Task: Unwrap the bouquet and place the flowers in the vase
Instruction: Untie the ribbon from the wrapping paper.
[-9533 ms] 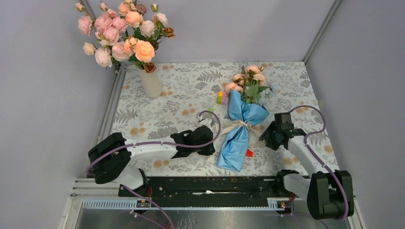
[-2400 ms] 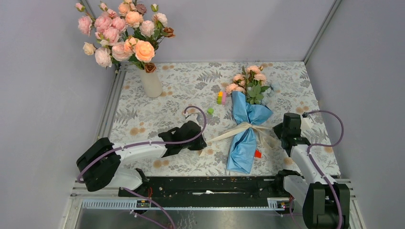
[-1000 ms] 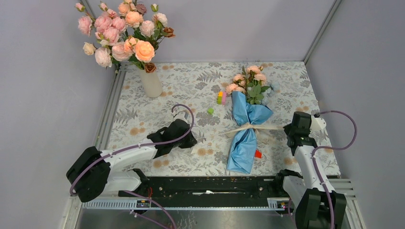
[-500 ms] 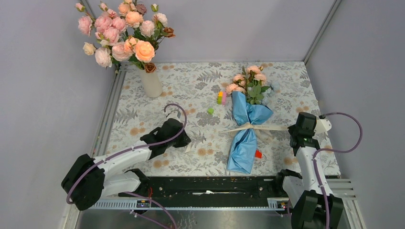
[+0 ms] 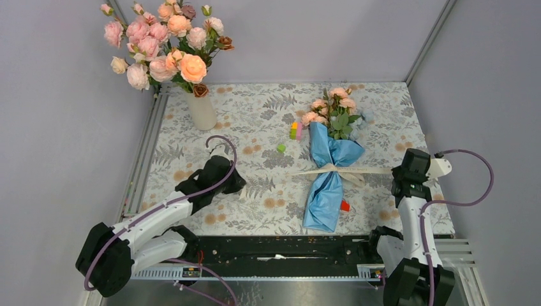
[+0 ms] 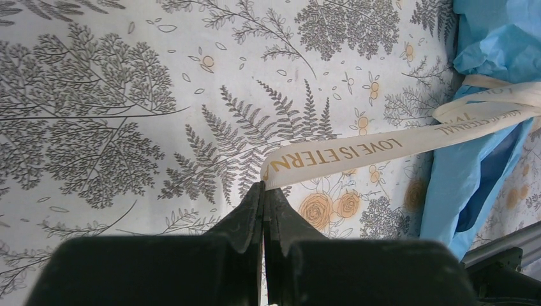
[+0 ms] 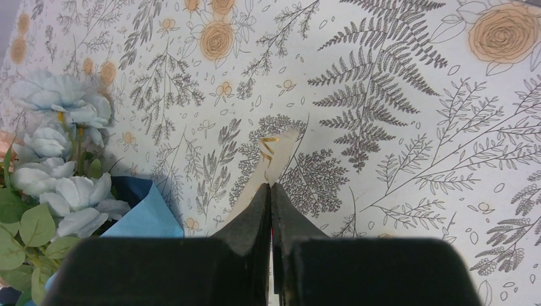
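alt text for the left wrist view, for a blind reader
The left gripper, shut, pinches the end of a cream ribbon with gold lettering. The ribbon runs right to the blue-wrapped bouquet, on a fern-print tablecloth.

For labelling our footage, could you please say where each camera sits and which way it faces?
Top external: above, behind the bases, looking down at table, bouquet, vase; left arm and right arm show.
Left wrist: on left arm, facing down; left tool pinches a ribbon end.
Right wrist: on right arm, facing down; right tool pinches the other end.
Shared: both wrists show ribbon and bouquet.
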`<state>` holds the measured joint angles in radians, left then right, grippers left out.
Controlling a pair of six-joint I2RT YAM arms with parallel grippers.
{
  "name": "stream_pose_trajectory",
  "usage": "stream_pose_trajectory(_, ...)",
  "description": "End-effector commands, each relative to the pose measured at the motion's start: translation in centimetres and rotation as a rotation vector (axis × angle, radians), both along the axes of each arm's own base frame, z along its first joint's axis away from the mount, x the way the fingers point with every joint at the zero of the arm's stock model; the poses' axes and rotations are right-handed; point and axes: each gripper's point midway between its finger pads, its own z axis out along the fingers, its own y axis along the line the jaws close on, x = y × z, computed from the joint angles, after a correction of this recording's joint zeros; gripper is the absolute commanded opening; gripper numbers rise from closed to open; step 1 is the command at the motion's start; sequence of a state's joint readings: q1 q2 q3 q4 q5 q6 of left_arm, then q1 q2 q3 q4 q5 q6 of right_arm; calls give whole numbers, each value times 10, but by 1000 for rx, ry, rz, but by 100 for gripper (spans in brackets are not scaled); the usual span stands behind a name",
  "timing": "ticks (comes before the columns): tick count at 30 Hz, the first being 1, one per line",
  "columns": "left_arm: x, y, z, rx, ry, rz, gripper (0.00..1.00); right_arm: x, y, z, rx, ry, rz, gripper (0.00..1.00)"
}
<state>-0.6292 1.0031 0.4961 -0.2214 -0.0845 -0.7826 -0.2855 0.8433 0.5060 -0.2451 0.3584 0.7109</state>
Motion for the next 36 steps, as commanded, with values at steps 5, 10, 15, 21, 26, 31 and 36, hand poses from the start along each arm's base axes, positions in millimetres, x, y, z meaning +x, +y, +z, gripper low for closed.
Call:
stream_pose_trajectory(5, 5, 21, 10, 22, -31, 46, 0, -3, -26, 33, -70, -39, -77, 0)
stream_pose_trajectory(10, 7, 31, 19, 27, -46, 65, 0, -6, -34, 38, -67, -52, -101, 0)
stream_pose_trajectory(15, 8, 41, 28, 42, -60, 81, 0, -9, -40, 41, -63, -61, -120, 0)
stream_pose_trajectory(21, 9, 58, 40, 98, -74, 108, 0, -13, -47, 43, -56, -66, -137, 0)
stream_pose_trajectory(26, 12, 75, 56, 142, -98, 136, 0, -17, -53, 46, -61, -63, -157, 0)
stream_pose_trajectory(31, 13, 96, 74, 217, -132, 172, 0, -19, -58, 51, -69, -54, -168, 0)
stream_pose_trajectory(36, 14, 114, 90, 280, -166, 201, 0, -24, -65, 56, -93, -29, -193, 0)
